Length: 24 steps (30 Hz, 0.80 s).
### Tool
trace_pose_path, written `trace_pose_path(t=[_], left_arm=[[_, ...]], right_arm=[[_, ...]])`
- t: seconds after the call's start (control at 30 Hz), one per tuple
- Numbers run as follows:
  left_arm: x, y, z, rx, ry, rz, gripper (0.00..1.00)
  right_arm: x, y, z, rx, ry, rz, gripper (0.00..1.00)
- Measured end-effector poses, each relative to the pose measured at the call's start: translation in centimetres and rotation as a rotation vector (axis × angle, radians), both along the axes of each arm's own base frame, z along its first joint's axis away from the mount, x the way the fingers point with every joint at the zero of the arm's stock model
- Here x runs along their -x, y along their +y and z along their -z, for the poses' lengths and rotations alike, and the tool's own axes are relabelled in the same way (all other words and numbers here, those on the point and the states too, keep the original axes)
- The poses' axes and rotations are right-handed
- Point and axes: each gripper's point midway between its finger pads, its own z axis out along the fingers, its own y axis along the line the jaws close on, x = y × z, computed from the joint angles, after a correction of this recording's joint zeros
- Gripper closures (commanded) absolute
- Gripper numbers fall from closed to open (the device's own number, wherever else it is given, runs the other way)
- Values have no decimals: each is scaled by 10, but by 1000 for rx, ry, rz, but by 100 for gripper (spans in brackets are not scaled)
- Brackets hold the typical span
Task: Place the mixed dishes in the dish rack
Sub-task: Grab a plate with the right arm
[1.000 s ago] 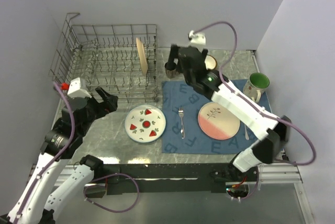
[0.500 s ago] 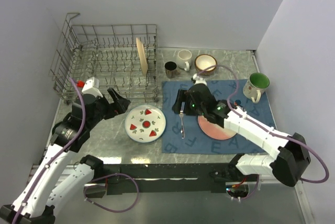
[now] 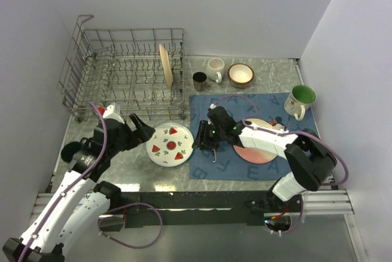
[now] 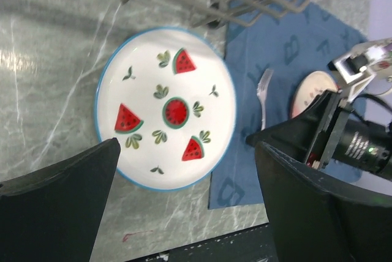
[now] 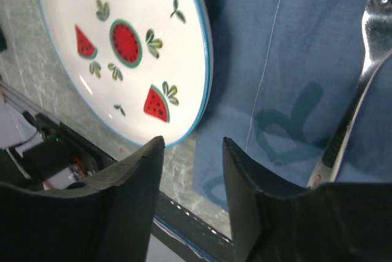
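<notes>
The left pincer (image 3: 142, 128), its black fingers spread wide and empty, hangs at the edge of the round, glossy watermelon plate (image 3: 171, 144), which lies flat on the veined grey tabletop (image 3: 138, 165). The right pincer (image 3: 205, 142), also parted and holding nothing, sits low over the blue cloth placemat (image 3: 202, 167), just beside the shiny metal fork (image 5: 358, 90). In the wire dish rack (image 3: 73, 66), one tan plate (image 3: 165, 66) stands on edge.
</notes>
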Motion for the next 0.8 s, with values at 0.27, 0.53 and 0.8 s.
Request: trace_pose_path(t=[0.27,0.53,0.8], left_arm=[[3,-5,44,9,103,1,1],[0,-10,47,20,104,14,1],[-1,-14,46,32,101,31,1]], right_arm=[[-6,6,16,18,43,20,59],[-10,12,34,49,73,18,72],[-15,18,34,47,62,30,100]])
